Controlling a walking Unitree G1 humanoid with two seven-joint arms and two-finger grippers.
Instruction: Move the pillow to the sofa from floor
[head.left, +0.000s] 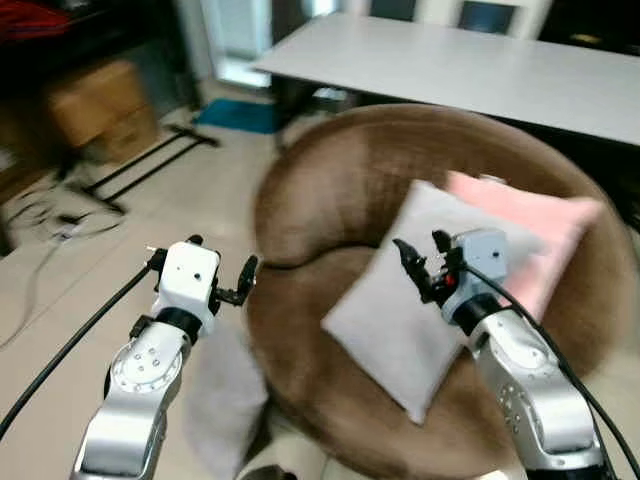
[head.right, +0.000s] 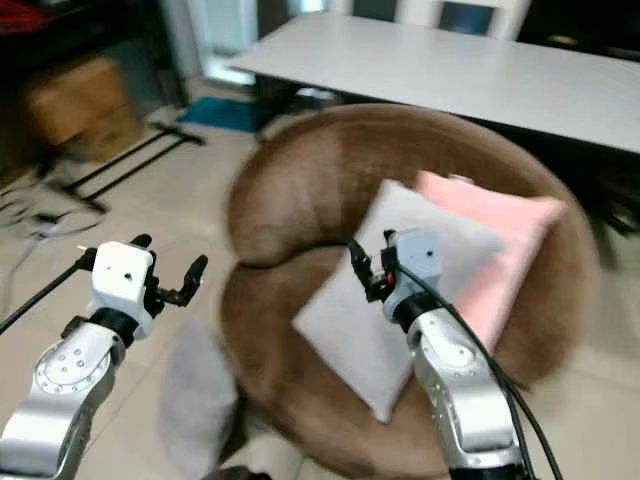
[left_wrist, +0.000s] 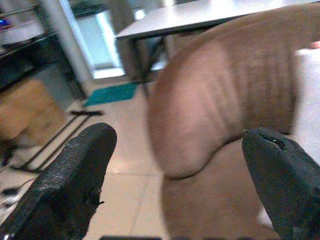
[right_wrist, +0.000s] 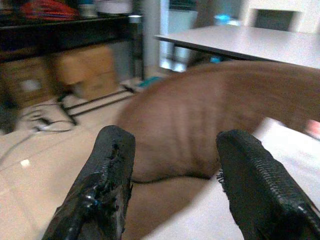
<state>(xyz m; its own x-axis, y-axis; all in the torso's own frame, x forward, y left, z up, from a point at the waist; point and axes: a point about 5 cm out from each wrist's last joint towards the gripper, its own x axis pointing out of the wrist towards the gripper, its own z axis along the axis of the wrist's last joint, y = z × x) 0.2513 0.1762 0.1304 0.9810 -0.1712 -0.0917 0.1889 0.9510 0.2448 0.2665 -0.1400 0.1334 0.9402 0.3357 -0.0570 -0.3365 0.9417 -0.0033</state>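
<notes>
i see my left gripper (head.left: 203, 268) and right gripper (head.left: 421, 262) both spread apart, holding nothing. the grey pillow (head.left: 400, 310) lies on the round brown sofa (head.left: 330, 200), leaning against a pink pillow (head.left: 535, 235). the views are blurred.

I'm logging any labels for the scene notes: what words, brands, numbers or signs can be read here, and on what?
None can be read.
Cardboard boxes: any print is too blurred to read.
Grey pillow, pink pillow, brown sofa and white table: plain, no text.
Left gripper and right gripper: no markings legible.
</notes>
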